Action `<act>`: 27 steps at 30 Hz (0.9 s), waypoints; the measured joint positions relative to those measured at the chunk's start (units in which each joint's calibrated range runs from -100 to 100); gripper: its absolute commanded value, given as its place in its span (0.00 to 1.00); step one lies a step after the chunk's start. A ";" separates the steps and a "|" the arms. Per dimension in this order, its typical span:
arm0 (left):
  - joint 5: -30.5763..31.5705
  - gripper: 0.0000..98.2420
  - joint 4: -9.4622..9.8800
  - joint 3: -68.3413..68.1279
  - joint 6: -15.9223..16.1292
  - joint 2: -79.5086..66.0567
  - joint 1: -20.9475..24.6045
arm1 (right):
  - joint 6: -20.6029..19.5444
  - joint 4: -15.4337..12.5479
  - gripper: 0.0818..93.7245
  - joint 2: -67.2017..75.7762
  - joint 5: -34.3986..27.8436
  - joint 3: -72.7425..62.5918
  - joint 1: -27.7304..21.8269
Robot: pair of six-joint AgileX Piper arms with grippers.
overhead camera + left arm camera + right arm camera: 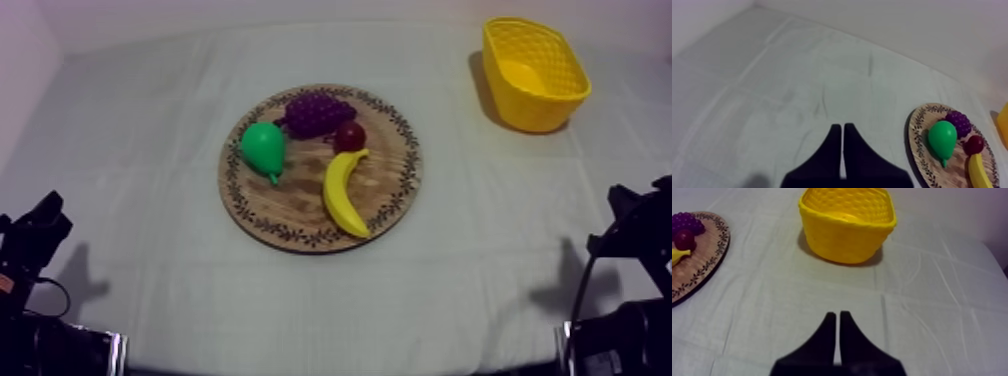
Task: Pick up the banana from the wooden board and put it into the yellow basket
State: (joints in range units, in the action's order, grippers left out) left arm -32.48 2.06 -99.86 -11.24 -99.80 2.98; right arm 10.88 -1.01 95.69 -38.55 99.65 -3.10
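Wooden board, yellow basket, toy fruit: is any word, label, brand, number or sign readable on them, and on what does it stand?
None: no text can be read anywhere.
The wooden board carries only a leafy ornament around its rim, no letters.
The yellow basket, banana, pear, bunch of grapes and small red fruit are plain, without label or print.
The cloth is blank.

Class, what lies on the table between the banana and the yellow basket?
From the banana, the patterned rim of the wooden board, then bare cloth up to the yellow basket, as the top view shows.
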 measured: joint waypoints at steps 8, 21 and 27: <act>0.00 0.00 0.00 0.00 0.00 0.00 0.00 | -2.52 0.00 0.00 0.00 0.00 0.00 0.00; 0.00 0.00 0.00 0.00 0.00 0.00 0.00 | -6.01 0.00 0.01 0.00 0.00 0.00 -0.03; 0.00 0.00 0.00 0.00 0.00 0.00 0.00 | -6.19 -0.15 0.02 0.00 -0.60 -0.08 0.23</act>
State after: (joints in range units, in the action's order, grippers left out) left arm -32.48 2.06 -99.86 -11.24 -99.80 2.98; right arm 4.69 -1.16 95.69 -39.16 99.58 -2.87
